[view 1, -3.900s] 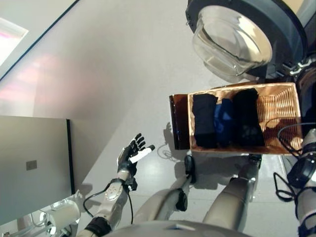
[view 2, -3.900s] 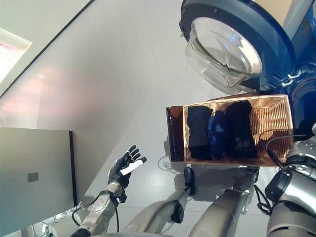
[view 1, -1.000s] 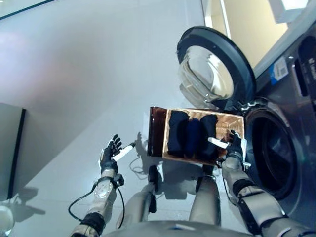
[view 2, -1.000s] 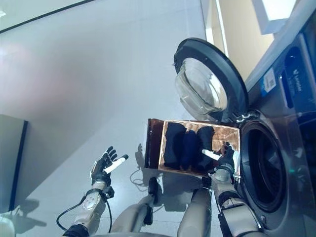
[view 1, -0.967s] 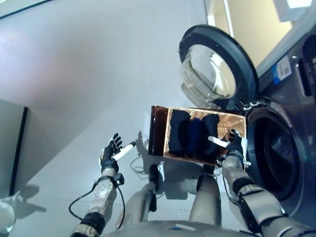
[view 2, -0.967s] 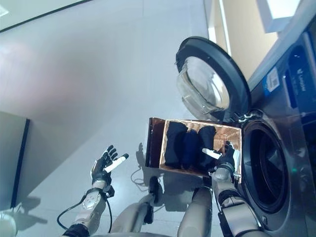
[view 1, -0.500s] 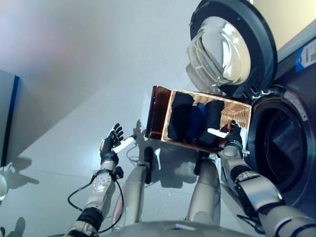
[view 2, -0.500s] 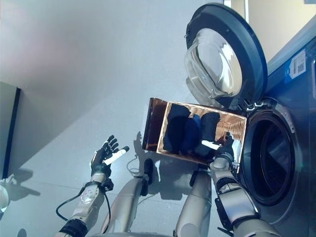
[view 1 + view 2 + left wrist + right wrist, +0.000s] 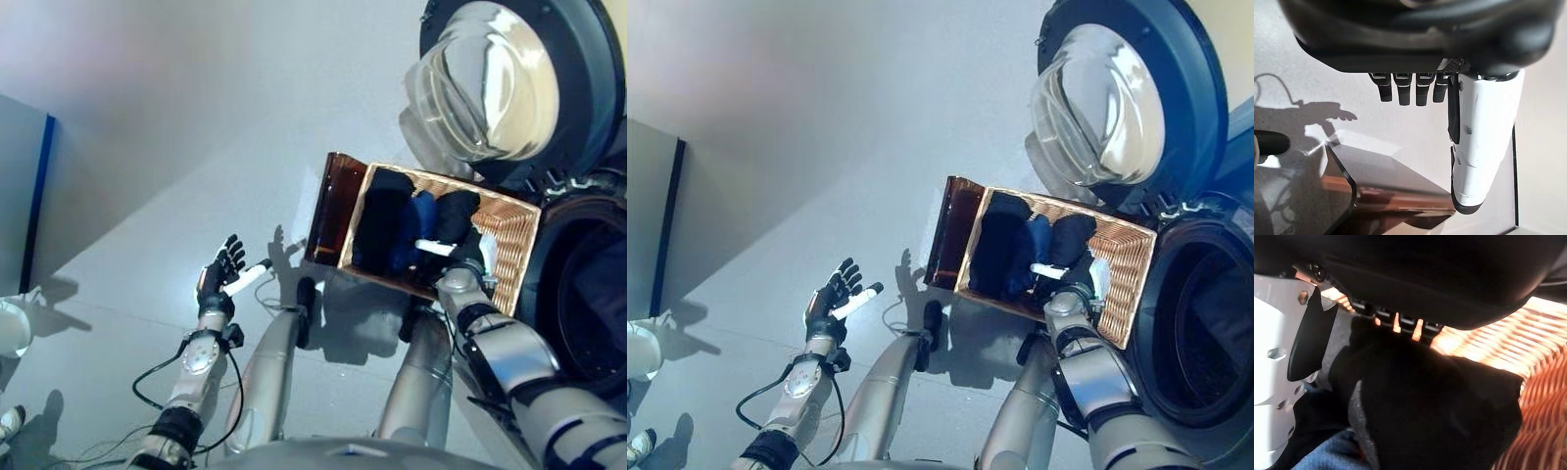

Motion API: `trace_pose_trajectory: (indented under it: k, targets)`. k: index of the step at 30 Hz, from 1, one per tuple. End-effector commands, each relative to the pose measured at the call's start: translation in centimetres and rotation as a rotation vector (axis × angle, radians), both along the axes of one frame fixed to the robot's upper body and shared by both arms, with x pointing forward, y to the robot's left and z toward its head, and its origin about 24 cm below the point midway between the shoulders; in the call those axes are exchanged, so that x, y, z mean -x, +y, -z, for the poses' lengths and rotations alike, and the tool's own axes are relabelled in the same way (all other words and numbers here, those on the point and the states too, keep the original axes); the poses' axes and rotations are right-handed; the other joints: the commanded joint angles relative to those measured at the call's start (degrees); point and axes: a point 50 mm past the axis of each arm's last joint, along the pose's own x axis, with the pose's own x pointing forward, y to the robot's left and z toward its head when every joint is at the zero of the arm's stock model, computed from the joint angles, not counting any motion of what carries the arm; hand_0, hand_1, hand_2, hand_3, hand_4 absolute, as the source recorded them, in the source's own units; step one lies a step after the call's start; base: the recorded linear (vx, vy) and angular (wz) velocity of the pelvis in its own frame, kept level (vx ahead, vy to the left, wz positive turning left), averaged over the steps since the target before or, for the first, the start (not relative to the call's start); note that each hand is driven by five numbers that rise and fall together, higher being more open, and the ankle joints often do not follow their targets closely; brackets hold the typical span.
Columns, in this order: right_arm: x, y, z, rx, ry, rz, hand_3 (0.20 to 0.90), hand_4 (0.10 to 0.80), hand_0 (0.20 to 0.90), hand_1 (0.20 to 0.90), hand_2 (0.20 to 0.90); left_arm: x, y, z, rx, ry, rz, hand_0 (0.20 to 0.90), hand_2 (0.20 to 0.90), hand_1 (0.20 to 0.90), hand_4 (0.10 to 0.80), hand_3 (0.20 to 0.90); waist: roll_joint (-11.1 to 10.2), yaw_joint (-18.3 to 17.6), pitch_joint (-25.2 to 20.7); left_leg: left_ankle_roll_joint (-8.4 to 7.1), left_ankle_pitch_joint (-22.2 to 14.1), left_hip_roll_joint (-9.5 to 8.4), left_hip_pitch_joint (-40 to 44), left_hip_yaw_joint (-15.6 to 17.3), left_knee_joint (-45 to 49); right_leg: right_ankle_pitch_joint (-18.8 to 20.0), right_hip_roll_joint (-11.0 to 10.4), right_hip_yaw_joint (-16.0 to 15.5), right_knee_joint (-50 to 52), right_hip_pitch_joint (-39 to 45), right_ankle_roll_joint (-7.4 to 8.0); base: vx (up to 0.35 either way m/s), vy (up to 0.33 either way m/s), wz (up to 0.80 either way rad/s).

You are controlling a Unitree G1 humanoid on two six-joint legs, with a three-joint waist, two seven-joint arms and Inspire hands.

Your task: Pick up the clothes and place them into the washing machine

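The wicker basket (image 9: 511, 245) rests on the dark brown box (image 9: 331, 208) beside the washing machine. It holds a black garment (image 9: 380, 223), a blue garment (image 9: 419, 223) and another black garment (image 9: 455, 215) side by side. My right hand (image 9: 466, 260) is over the black garment (image 9: 1440, 401) nearest the machine, fingers straight, white-covered thumb (image 9: 1273, 357) spread toward the blue garment (image 9: 1327, 458). My left hand (image 9: 217, 280) is open over the floor, away from the basket, and also shows in the left wrist view (image 9: 1415, 29).
The washing machine's round glass door (image 9: 495, 73) stands open behind the basket. The dark drum opening (image 9: 588, 304) is right of the basket. A grey cabinet (image 9: 20, 186) stands at the far left, with a white object (image 9: 12, 328) by it.
The camera has tilted, so the whole scene has shifted. My right hand has moved over the black garment nearest the machine. My left hand holds its open pose.
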Motion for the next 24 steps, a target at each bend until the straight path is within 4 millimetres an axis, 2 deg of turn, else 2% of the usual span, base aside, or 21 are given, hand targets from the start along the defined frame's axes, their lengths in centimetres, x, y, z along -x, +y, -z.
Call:
trace_pose_trajectory:
  k: [1, 7, 8, 9, 10, 11, 15, 16, 21, 22, 24]
  targets:
    - [-1.3, -1.1, -2.7, 0.126, -0.051, -0.026, 0.9, 0.8, 0.9, 0.9, 0.9, -0.6, 2.3, -3.3, -0.052, -0.171, -0.047, 0.9, 0.9, 0.9, 0.8, 0.9, 1.64, 1.3, -2.64, -3.01, -4.74, 1.08, -0.31, -0.88, 4.35, 9.65, -0.8, 6.83, -3.4, 2.86, 1.66, -0.02, 0.006, 0.08]
    - [-0.2, -3.1, -2.3, 0.171, 0.073, 0.035, 0.9, 0.8, 0.9, 0.9, 0.9, -0.8, 2.0, -4.0, -0.05, -0.196, -0.03, 0.9, 0.9, 0.9, 0.8, 0.9, 3.08, 3.05, -2.88, -2.57, -5.08, 0.03, -3.71, -1.04, 6.82, 8.75, -1.66, 7.77, -0.57, 0.04, 1.43, 0.006, 0.019, 0.07]
    - [0.0, -3.4, -2.2, 0.167, 0.081, 0.046, 0.9, 0.8, 0.9, 0.9, 0.9, -0.8, 1.9, -4.1, -0.049, -0.2, -0.02, 0.9, 0.9, 0.9, 0.8, 0.9, 3.37, 3.39, -3.12, -2.55, -7.47, 0.26, -3.57, -1.04, 8.17, 6.32, -1.5, 8.18, 1.21, -0.02, 1.85, 0.1, -0.003, 0.08]
    - [0.1, -3.6, -2.4, 0.165, 0.081, 0.051, 0.793, 0.724, 0.793, 0.793, 0.793, -0.7, 1.9, -4.1, -0.047, -0.199, -0.018, 0.9, 0.9, 0.9, 0.8, 0.9, 3.52, 3.46, -3.23, -2.43, -7.54, 0.12, -3.79, -1.03, 8.36, 6.14, -1.49, 8.51, 1.79, -0.54, 1.78, 0.001, 0.019, 0.13]
    - [0.0, -3.8, -2.5, 0.164, 0.078, 0.052, 0.285, 0.361, 0.285, 0.285, 0.285, -0.8, 1.9, -4.2, -0.046, -0.202, -0.017, 0.9, 0.9, 0.9, 0.8, 0.9, 3.46, 3.31, -3.16, -2.25, -5.45, -0.26, -4.76, -0.89, 7.88, 8.19, -1.73, 8.66, 1.01, -1.39, 1.26, -0.1, 0.045, 0.21]
    - [0.1, -3.8, -2.4, 0.165, 0.08, 0.046, 0.2, 0.3, 0.2, 0.2, 0.2, -0.8, 2.0, -4.1, -0.048, -0.198, -0.021, 0.9, 0.9, 0.9, 0.8, 0.9, 3.51, 3.33, -3.23, -2.14, -5.6, -0.34, -5.04, -0.83, 8.32, 8.07, -1.74, 8.95, 1.5, -1.91, 1.16, -0.094, 0.052, 0.18]
    - [0.2, -4.1, -2.4, 0.164, 0.078, 0.041, 0.2, 0.3, 0.2, 0.2, 0.2, -0.7, 2.3, -4.0, -0.054, -0.19, -0.029, 0.9, 0.9, 0.9, 0.8, 0.9, 3.57, 3.29, -3.68, -1.91, -6.03, -0.15, -5.27, -0.37, 8.98, 7.71, -1.51, 9.77, 2.28, -2.94, 0.93, 0.034, 0.012, -0.02]
    - [0.2, -4.1, -2.4, 0.164, 0.08, 0.039, 0.2, 0.3, 0.2, 0.2, 0.2, -0.6, 2.4, -3.9, -0.054, -0.187, -0.033, 0.9, 0.9, 0.9, 0.8, 0.9, 3.65, 3.47, -3.96, -2.01, -8.23, 0.17, -4.66, -0.42, 9.83, 5.46, -1.27, 9.95, 3.61, -2.65, 1.35, 0.107, -0.017, -0.03]
    - [0.2, -4.4, -2.7, 0.167, 0.071, 0.036, 0.2, 0.3, 0.2, 0.2, 0.2, -0.6, 2.4, -4.0, -0.053, -0.192, -0.021, 0.9, 0.9, 0.9, 0.8, 0.9, 3.76, 3.66, -4.36, -1.8, -8.42, 0.34, -4.67, -0.19, 9.98, 5.44, -1.07, 10.57, 3.56, -3.04, 1.36, 0.005, -0.004, -0.06]
    - [0.2, -4.6, -2.8, 0.169, 0.068, 0.038, 0.2, 0.3, 0.2, 0.2, 0.2, -0.6, 2.4, -4.1, -0.053, -0.195, -0.021, 0.9, 0.9, 0.9, 0.8, 0.9, 3.66, 3.44, -4.22, -1.63, -6.29, 0.06, -5.3, -0.02, 9.23, 7.69, -1.31, 10.53, 2.3, -3.48, 0.95, -0.096, 0.019, -0.01]
    - [0.2, -4.8, -3.1, 0.175, 0.061, 0.043, 0.2, 0.3, 0.2, 0.2, 0.2, -0.6, 2.6, -4.0, -0.055, -0.192, -0.024, 0.9, 0.9, 0.9, 0.8, 0.9, 3.47, 3.26, -4.41, -1.62, -6.47, 0.06, -5.51, 0.03, 9.75, 7.53, -1.34, 10.73, 2.65, -3.61, 0.96, -0.05, -0.001, -0.02]
